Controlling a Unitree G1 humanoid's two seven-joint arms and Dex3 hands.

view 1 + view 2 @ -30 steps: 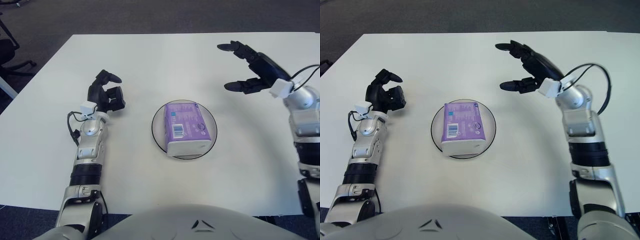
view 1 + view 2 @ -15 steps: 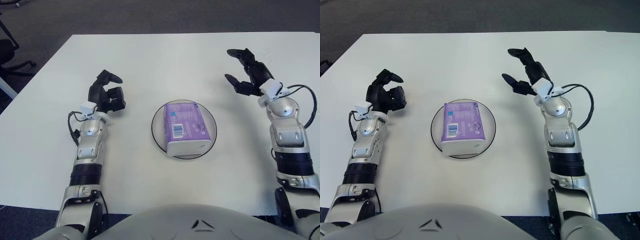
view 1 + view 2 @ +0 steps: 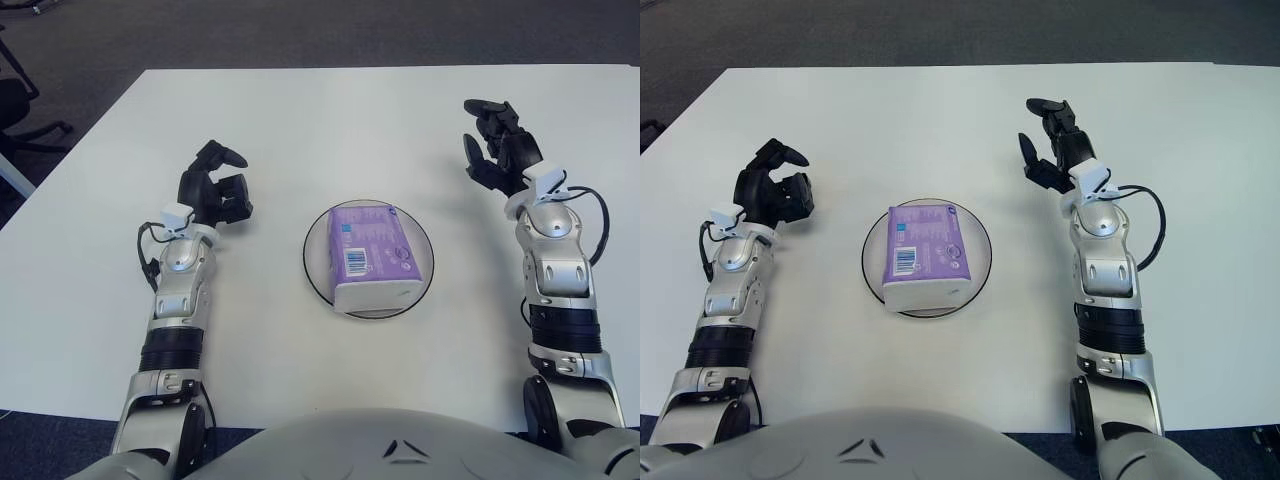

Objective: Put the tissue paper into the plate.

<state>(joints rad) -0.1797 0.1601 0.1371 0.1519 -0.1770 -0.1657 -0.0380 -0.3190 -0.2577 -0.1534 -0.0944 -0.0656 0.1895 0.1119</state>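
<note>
— Fingers (image 3: 487, 112) on the right hand (image 3: 497, 150): spread loosely, pointing away over the table (image 3: 300, 110), holding nothing. Up and to the right of the plate (image 3: 315, 262), well apart from it.

— And the left hand (image 3: 213, 188)?

— Curled in loosely, one finger sticking out to the side, nothing in the grasp. Off to the left of the plate, also well apart. Hard to tell whether touching the table or just above it.

— Where's the pack (image 3: 371, 253) then?

— Lying flat in the plate, purple face up with a barcode label near its left edge, white end toward the robot. Sits a little slanted, filling most of the dish, the near white end reaching the plate's front rim. Not touched by either hand.

— Plate itself?

— Round, dark-rimmed, near the middle of the white table, roughly between the two forearms.

— Anything else around?

— Dark carpet (image 3: 300, 30) beyond the far edge, a bit of an office chair base (image 3: 20, 115) at far left, and the robot's grey chest (image 3: 400, 450) along the bottom.
</note>
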